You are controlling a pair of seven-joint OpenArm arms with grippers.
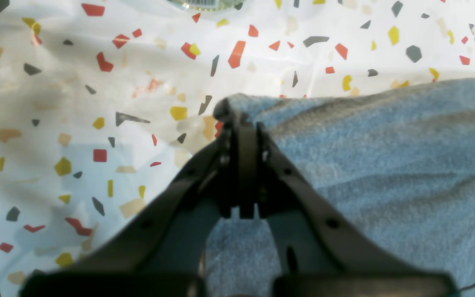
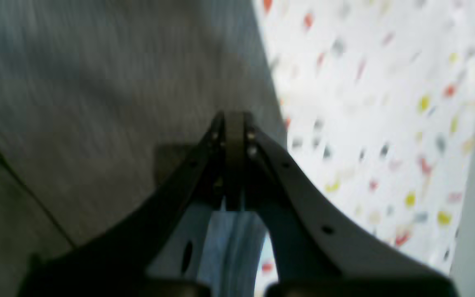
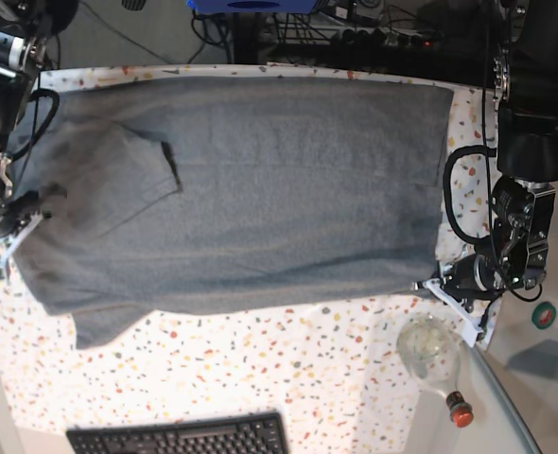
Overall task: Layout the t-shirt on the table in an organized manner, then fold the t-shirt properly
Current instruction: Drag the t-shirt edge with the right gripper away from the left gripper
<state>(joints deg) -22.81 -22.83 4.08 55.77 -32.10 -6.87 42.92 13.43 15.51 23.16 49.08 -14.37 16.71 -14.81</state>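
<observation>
The grey t-shirt lies spread flat across the speckled table, with one sleeve folded over its body at the left. My left gripper sits at the shirt's lower right corner. In the left wrist view the left gripper is shut on that corner of the t-shirt, with the table beyond. My right gripper is at the shirt's left edge. The blurred right wrist view shows the right gripper shut and empty near the edge of the t-shirt, beside the table.
A clear glass bottle with a red cap lies near my left gripper, and its base shows as the bottle in the left wrist view. A black keyboard sits at the table's front edge. Cables and equipment line the back.
</observation>
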